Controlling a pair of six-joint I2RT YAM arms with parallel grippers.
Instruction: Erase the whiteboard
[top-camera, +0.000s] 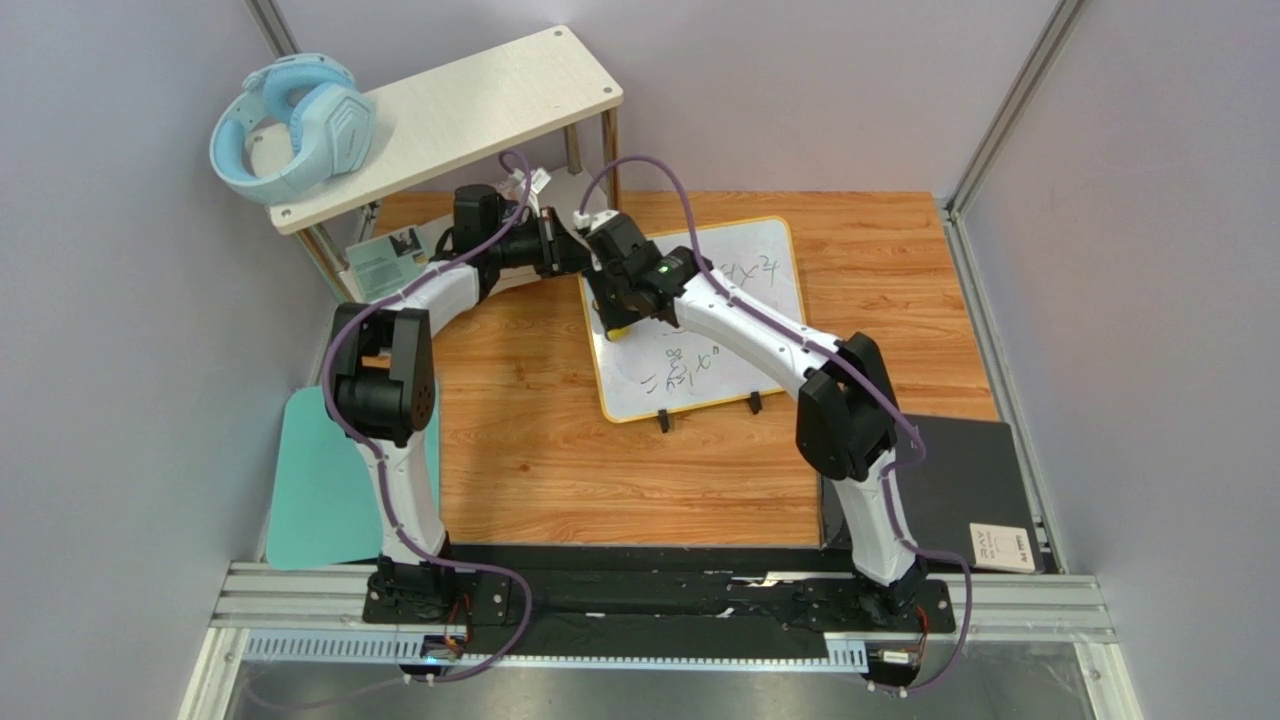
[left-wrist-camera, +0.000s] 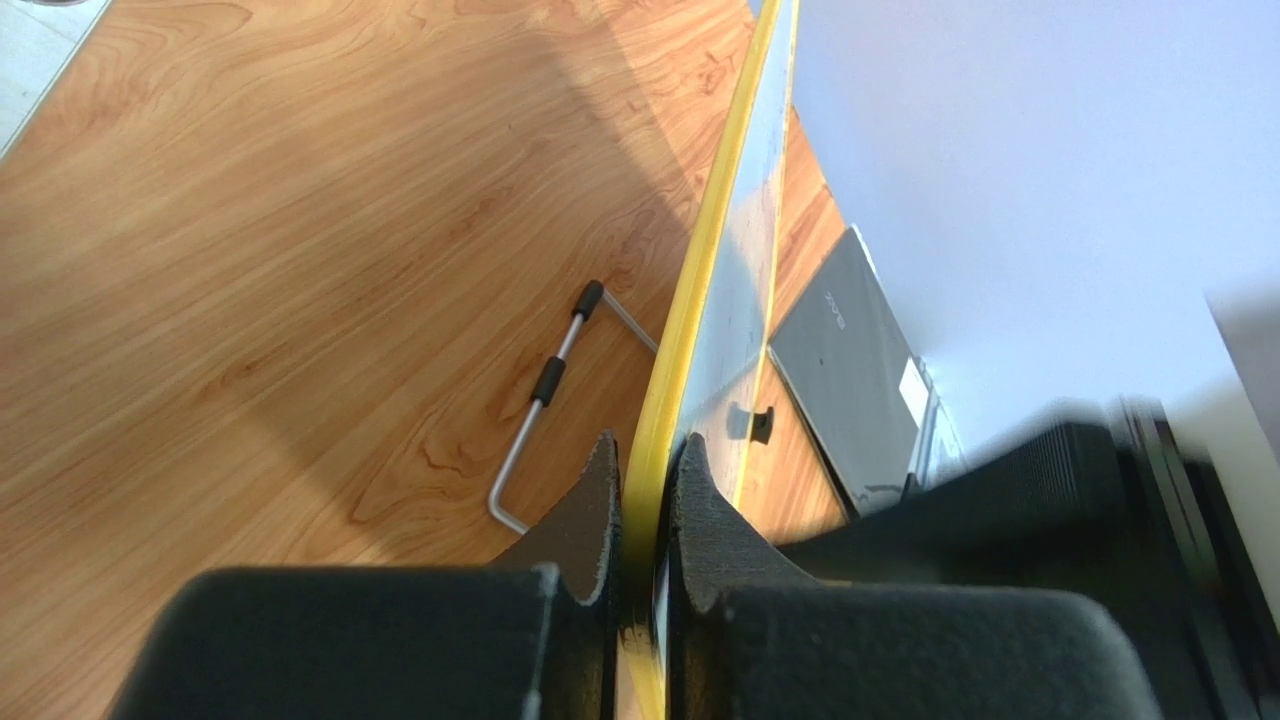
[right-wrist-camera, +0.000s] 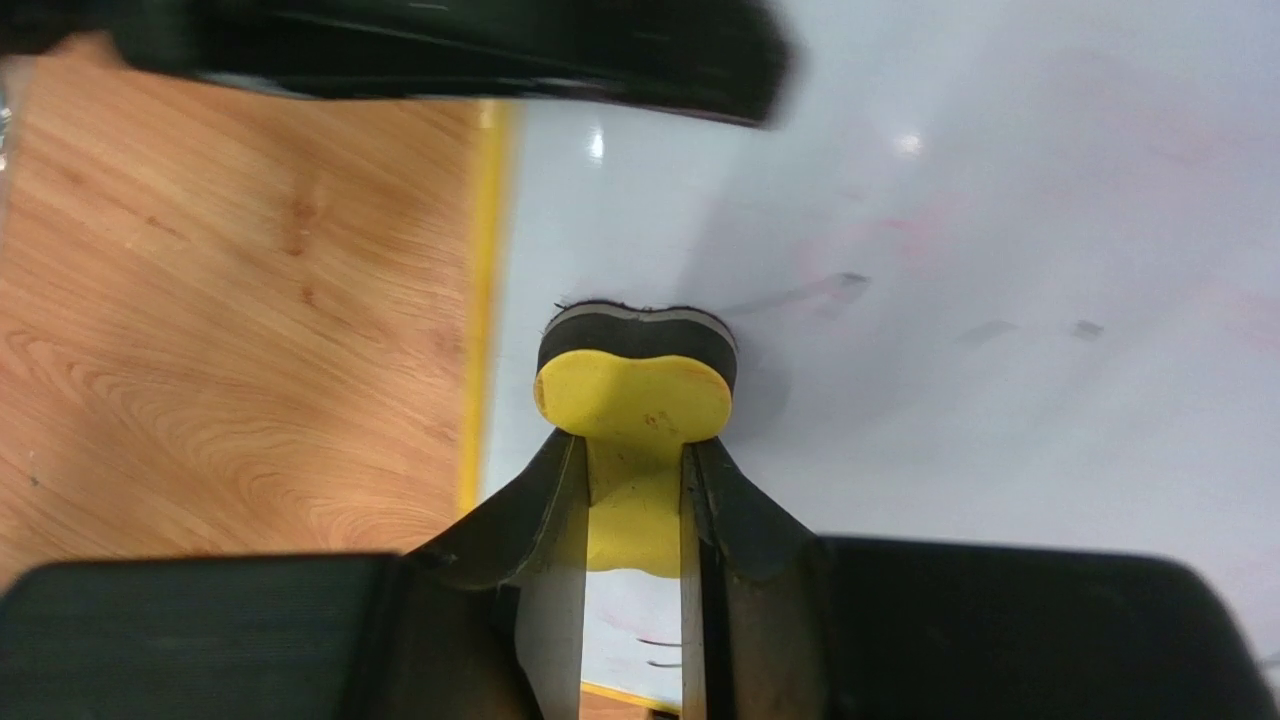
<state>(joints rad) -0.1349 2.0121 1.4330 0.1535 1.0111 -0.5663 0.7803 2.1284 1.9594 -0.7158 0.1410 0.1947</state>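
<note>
The whiteboard (top-camera: 646, 393) lies tilted on the wooden table, yellow-framed, with dark handwritten marks near its front and its far right. My left gripper (top-camera: 576, 255) is shut on the board's yellow frame at the far left edge; the left wrist view shows both pads clamping that frame (left-wrist-camera: 649, 503), and the whiteboard (left-wrist-camera: 739, 285) runs away edge-on. My right gripper (top-camera: 624, 305) is shut on a yellow eraser (right-wrist-camera: 634, 393), its dark felt face pressed to the whiteboard (right-wrist-camera: 977, 225) close to the left frame. Faint smears surround the eraser.
A pale wooden shelf (top-camera: 466, 105) stands at the back left with blue headphones (top-camera: 293, 128) on it and a small box (top-camera: 383, 263) beneath. A teal mat (top-camera: 316, 480) lies front left, a dark laptop (top-camera: 962, 480) front right. The board's wire stand (left-wrist-camera: 549, 398) rests on the table.
</note>
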